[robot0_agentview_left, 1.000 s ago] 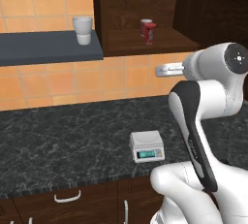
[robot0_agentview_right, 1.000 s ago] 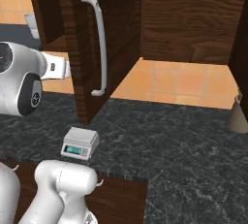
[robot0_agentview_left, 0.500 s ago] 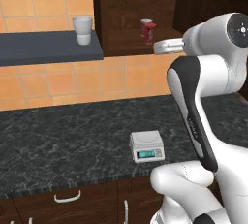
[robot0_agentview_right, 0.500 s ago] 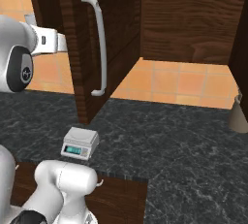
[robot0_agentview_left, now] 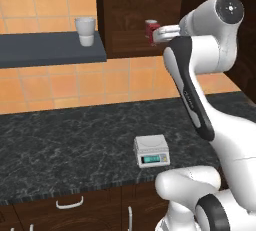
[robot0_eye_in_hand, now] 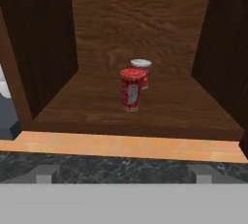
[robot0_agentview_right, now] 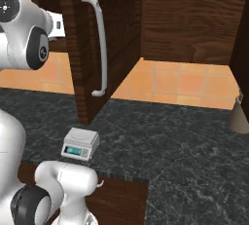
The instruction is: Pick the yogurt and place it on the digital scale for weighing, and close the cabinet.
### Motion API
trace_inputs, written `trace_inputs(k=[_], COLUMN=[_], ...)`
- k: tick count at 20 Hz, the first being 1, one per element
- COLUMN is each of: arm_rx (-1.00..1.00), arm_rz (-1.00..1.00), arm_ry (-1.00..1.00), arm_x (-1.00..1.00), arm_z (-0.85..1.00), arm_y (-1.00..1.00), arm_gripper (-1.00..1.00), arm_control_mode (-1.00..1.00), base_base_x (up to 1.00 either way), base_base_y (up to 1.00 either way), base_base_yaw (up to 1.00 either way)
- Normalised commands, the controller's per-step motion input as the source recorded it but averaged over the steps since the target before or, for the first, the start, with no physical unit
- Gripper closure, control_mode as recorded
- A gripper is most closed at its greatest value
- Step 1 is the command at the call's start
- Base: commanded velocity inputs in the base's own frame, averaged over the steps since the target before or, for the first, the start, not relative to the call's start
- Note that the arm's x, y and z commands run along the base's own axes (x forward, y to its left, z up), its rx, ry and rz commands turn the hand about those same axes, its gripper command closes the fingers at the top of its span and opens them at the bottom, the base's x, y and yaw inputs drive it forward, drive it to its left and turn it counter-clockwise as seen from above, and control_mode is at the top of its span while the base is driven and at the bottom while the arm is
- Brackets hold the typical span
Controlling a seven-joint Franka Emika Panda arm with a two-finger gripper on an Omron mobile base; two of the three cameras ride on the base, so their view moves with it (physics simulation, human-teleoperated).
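Reaching toward open cabinet (robot0_eye_in_hand: 135, 29), pick step in hand, nothing grasped yet. Door (robot0_agentview_right: 107, 34) swung wide, bar handle (robot0_agentview_right: 99, 44) facing out in right base view. Counter (robot0_agentview_left: 65, 150) dark stone below; scale (robot0_agentview_left: 151, 151) on it near front edge, at 6 o'clock from cabinet mouth, plate bare. Gripper (robot0_eye_in_hand: 123, 173) level with cabinet floor, just outside the opening, jaws spread wide, empty. Yogurt (robot0_eye_in_hand: 132, 89) upright mid-shelf, dead ahead at 12 o'clock in hand view, well apart from fingertips (robot0_eye_in_hand: 44, 173). Can (robot0_eye_in_hand: 141, 72) with pale top just behind yogurt, toward 1 o'clock, close enough to nudge. White cup (robot0_agentview_left: 85, 31) on side shelf at 9 o'clock, irrelevant. Next, by judgement: straight advance, jaws straddling yogurt, closing short of can.
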Motion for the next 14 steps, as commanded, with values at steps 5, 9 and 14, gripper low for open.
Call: trace_inputs(k=[5, 9, 14], arm_rx=[0.00, 0.00, 0.00], arm_rz=[0.00, 0.00, 0.00], arm_ry=[0.00, 0.00, 0.00], arm_x=[0.68, 0.80, 0.69], arm_z=[-0.13, -0.21, -0.14], arm_y=[-0.09, -0.01, 0.00], arm_gripper=[-1.00, -1.00, -1.00], arm_control_mode=[-1.00, -1.00, -1.00], base_base_x=[0.00, 0.00, 0.00], base_base_y=[0.00, 0.00, 0.00], base_base_yaw=[0.00, 0.00, 0.00])
